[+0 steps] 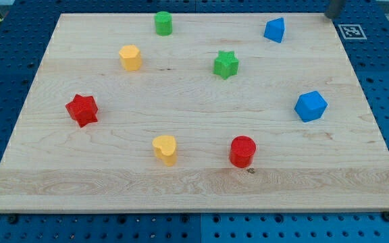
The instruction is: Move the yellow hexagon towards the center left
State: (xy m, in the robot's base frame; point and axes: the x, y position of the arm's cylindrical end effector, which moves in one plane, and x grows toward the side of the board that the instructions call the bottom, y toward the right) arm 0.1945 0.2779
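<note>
Yellow hexagon (130, 57) is seen upper left on the tabletop (181, 182), above the red star (82, 110). My tip is in view at the upper right corner. No pincer is fitted, so its state cannot be told.

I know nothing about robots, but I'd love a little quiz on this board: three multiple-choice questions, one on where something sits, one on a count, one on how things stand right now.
1. Where is the yellow hexagon?
A. upper left part of the board
B. lower right corner
C. dead centre

2. How many blue blocks are there?
A. one
B. two
C. four

3. How does my tip stand?
A. pressed against the yellow hexagon
B. on the red star
C. at the view's top right edge, touching no block

Answers:
1 A: it sits above the red star, left of the green star.
2 B: one blue block near the top right, another blue block at the right.
3 C: the rod shows only at the board's top right corner, far from the hexagon.
</note>
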